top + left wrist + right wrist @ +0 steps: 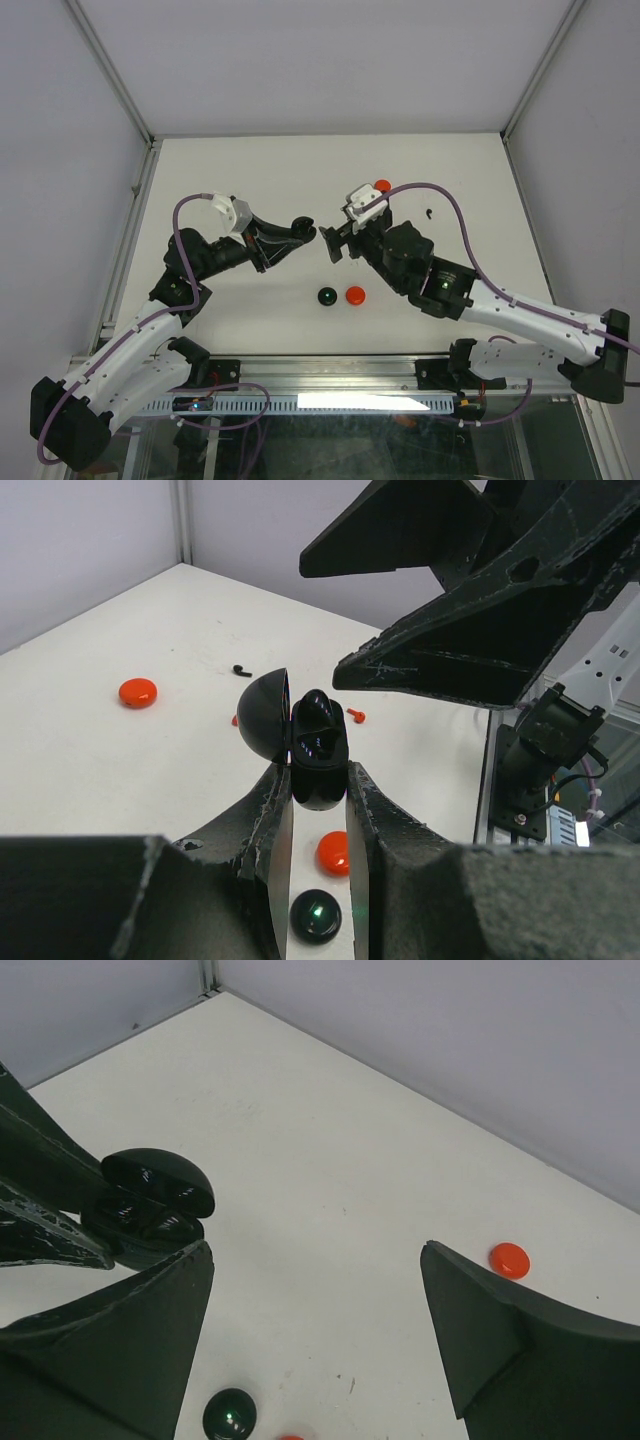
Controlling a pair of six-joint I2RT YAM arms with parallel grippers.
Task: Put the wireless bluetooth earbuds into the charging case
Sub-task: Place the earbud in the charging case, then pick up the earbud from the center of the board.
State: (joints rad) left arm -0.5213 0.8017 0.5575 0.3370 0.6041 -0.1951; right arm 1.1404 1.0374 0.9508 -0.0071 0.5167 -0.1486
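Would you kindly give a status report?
Left tool shut on open black charging case. Right tool open, empty. Black earbud and red earbud loose on table. Nothing blocking.

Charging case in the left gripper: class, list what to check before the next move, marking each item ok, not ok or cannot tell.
1. Charging case held by the left gripper: ok, clamped between both fingers.
2. Lid open: ok.
3. Right gripper carrying an earbud: not ok, it is open and empty.
4. Loose earbuds in sight on the table: ok, a black earbud and a red earbud lie beyond the case.
5. Sockets inside the case free: cannot tell.
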